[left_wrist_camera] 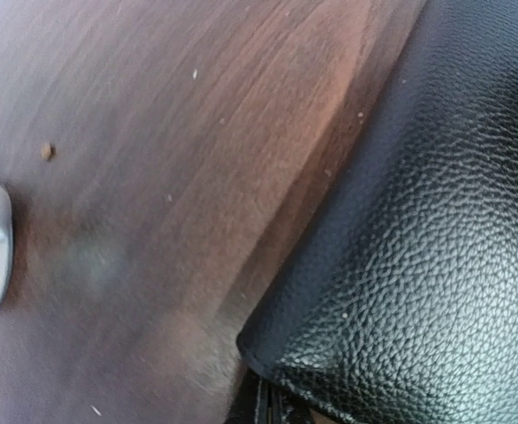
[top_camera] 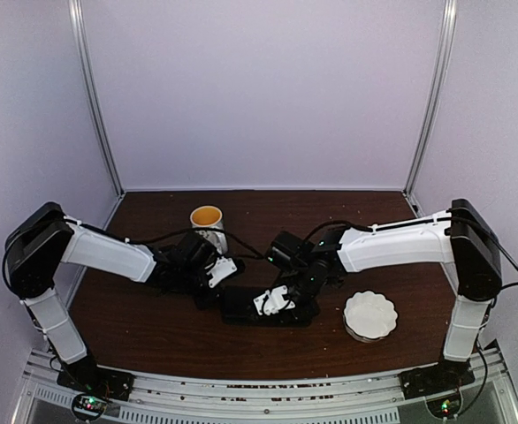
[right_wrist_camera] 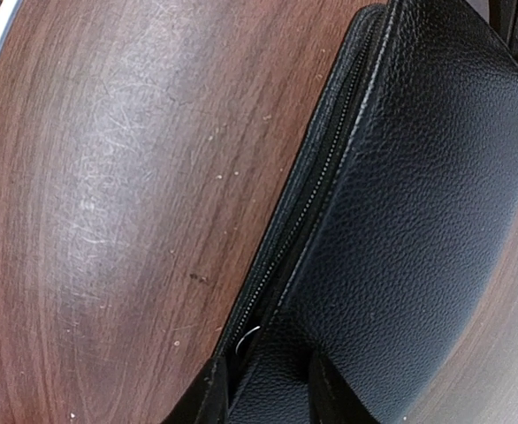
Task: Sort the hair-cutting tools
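Top external: left tool [top_camera: 217, 287], right tool [top_camera: 268, 306] at case [top_camera: 241, 311], openness impossible to tell; no scissors, clips visible; sorting seemingly unstarted.

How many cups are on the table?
1. The cup stands at the back of the table, just behind the left arm. Another could be hidden under the arms.

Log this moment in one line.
left gripper: at black case, jaws unseen | right gripper: straddling case's zipper edge | zipper: partly open | scissors: not visible
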### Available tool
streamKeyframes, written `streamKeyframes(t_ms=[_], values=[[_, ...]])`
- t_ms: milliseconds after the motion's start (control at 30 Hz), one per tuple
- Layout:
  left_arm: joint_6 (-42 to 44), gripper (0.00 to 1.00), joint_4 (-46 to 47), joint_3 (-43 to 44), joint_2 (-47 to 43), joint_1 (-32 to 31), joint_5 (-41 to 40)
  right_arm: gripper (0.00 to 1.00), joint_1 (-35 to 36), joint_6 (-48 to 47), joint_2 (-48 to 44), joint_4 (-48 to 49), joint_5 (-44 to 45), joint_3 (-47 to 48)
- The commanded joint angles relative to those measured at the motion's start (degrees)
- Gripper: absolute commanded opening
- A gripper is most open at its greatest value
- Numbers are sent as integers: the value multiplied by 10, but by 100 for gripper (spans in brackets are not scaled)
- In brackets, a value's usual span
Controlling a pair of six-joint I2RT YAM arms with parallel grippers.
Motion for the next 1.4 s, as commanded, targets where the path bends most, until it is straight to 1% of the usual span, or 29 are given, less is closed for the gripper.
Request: streamKeyframes(t_ms=[0, 133, 267, 400, 467, 633, 733, 900, 1033, 1167, 1300, 1367], values=[[-117, 0, -131, 10, -12, -22, -30, 31, -25, 0, 27, -60, 55, -15], [-188, 0, -186, 0, -24, -42, 4, 30, -26, 3, 29, -59, 58, -20], [-238, 0, -197, -30, -44, -68, 40, 30, -27, 5, 34, -57, 60, -23], [-246, 0, -173, -55, -66, -98, 88, 30, -27, 14, 39, -55, 60, -20], [-248, 0, -166, -62, -70, -101, 106, 30, -26, 18, 42, -53, 60, -21], [-252, 0, -182, -55, -74, -101, 80, 30, -22, 18, 16, -70, 40, -23], [-252, 0, -200, -44, -78, -101, 66, 34, -13, 16, -33, -81, 6, -20], [-273, 0, -221, -41, -96, -101, 29, 39, 13, 21, -67, -94, -22, 13], [-297, 0, -207, -49, -97, -100, 12, 41, 31, 7, -57, -81, -36, 23], [-300, 0, -185, -57, -93, -101, 6, 40, 51, 5, -27, -63, -22, 34], [-276, 13, -162, -60, -95, -101, 15, 40, 61, 4, -29, -59, -20, 34], [-259, 17, -155, -54, -91, -101, 17, 40, 60, 1, -32, -57, -12, 33]])
